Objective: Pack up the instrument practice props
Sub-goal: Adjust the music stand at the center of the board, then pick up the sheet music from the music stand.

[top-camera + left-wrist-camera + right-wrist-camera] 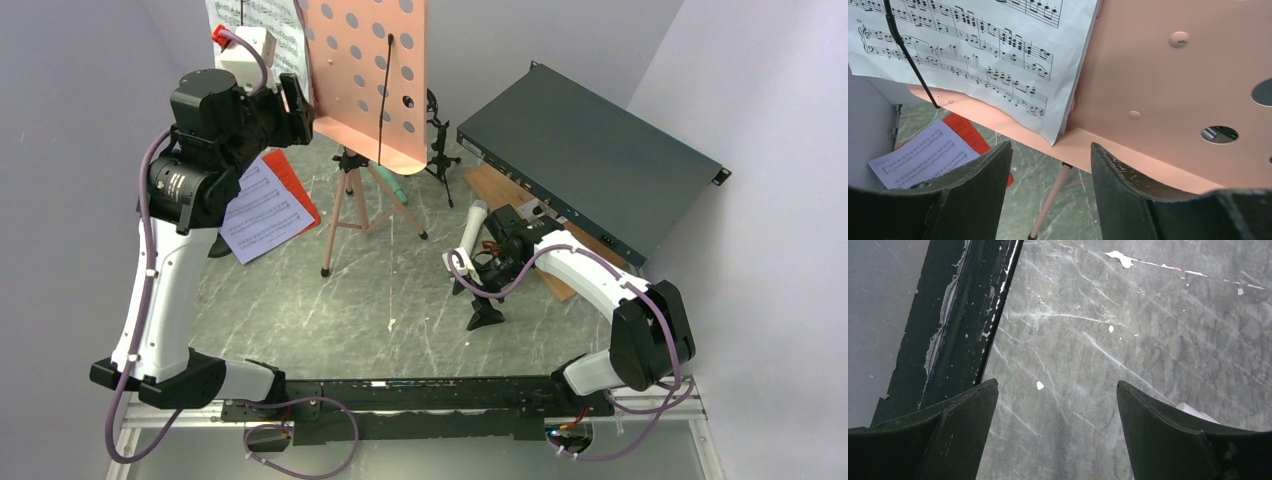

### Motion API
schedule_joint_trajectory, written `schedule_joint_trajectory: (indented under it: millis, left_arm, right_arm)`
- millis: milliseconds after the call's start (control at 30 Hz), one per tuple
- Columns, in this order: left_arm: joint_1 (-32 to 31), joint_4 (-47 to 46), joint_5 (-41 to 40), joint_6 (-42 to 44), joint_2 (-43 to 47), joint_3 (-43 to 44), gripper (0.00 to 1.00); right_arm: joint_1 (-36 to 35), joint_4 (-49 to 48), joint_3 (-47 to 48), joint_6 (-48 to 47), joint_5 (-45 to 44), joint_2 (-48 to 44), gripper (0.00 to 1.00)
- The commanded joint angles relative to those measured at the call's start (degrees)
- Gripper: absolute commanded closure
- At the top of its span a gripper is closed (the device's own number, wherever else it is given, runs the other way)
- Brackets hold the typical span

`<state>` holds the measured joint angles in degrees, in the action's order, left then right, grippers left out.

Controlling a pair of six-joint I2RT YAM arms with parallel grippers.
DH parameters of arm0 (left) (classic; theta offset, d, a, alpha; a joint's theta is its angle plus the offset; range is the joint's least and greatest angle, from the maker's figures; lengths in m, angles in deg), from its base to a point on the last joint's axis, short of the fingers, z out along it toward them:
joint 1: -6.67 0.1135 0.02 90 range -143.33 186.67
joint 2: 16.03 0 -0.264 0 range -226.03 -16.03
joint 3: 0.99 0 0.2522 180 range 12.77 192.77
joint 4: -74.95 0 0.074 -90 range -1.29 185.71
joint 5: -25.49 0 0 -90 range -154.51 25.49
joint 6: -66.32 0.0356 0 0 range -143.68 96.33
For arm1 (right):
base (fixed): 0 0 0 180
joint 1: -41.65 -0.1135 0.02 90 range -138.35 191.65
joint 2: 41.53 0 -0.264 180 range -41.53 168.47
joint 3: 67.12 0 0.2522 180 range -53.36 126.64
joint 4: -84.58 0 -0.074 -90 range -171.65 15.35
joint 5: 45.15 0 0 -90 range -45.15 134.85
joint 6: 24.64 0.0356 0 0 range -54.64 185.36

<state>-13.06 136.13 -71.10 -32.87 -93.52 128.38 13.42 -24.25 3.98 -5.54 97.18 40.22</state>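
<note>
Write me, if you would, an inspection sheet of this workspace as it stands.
Surface: grey marbled tabletop, scuffed, with white flecks.
Job's things: pink music tripod upright, white page on it; lavender page lying over red page; green microphone behind the tripod's legs; white microphone; upright black mount; near black mount.
Clutter: dark green box at the right, wooden board showing beneath it.
Grippers: left gripper open, empty, by the tripod's shelf; right gripper open, empty, over the tabletop.
Cables: purple cables along both arms, looping at the bases.
Surroundings: plain walls; nothing else seen.
</note>
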Motion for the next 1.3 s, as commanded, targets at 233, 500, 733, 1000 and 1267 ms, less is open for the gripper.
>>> schedule_joint_trajectory:
  millis: [233,500,733,1000,1267]
  left_arm:
    - [-1.63,-3.01,-5.44,2.73,-2.34,1.73,0.44]
    - [-1.80,-3.53,-7.64,3.83,-2.84,1.39,0.48]
    - [-1.81,-4.20,-8.21,4.58,-2.92,0.34,0.49]
    - [-1.81,-5.41,-5.80,4.79,-2.76,-0.51,0.49]
    - [-1.81,-6.01,-6.86,5.83,-2.99,-1.02,0.49]
  right_arm:
    - [-0.25,0.40,1.50,-0.98,0.84,-0.09,0.09]
    - [-0.23,0.51,1.55,-0.95,0.89,-0.16,0.09]
    - [-0.24,0.60,1.58,-1.05,0.84,-0.23,0.09]
    - [-0.26,0.60,1.62,-1.01,0.84,-0.32,0.09]
    - [-0.24,0.65,1.63,-1.06,0.93,-0.32,0.09]
